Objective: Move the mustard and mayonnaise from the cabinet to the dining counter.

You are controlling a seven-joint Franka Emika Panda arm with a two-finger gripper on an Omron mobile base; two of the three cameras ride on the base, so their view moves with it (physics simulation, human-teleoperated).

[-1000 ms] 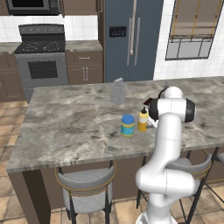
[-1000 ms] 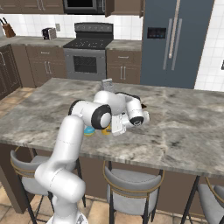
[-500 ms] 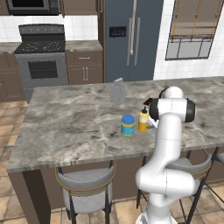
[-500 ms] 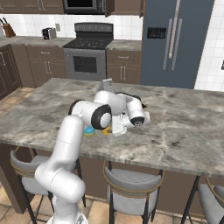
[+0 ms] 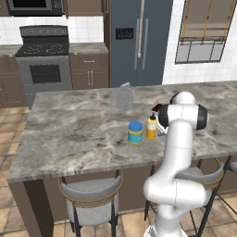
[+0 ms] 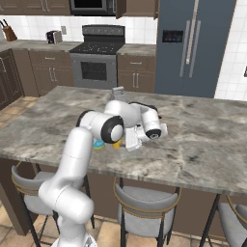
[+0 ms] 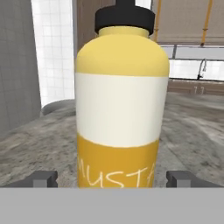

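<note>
The mustard, a yellow bottle with a dark cap, stands upright on the dining counter, close in front of the hand camera. My gripper is open, one fingertip on each side of the bottle's base with a small gap on both sides. In the left base view the mustard stands just right of the mayonnaise, a blue-lidded jar, and my hand is just to its right. In the right base view my arm hides most of the mustard and the mayonnaise. The lower edge of a dark brown wall cabinet shows at the top.
A grey box grater stands on the counter behind the two containers. Round-backed stools line the near edge. The stove and the tall fridge stand against the far wall.
</note>
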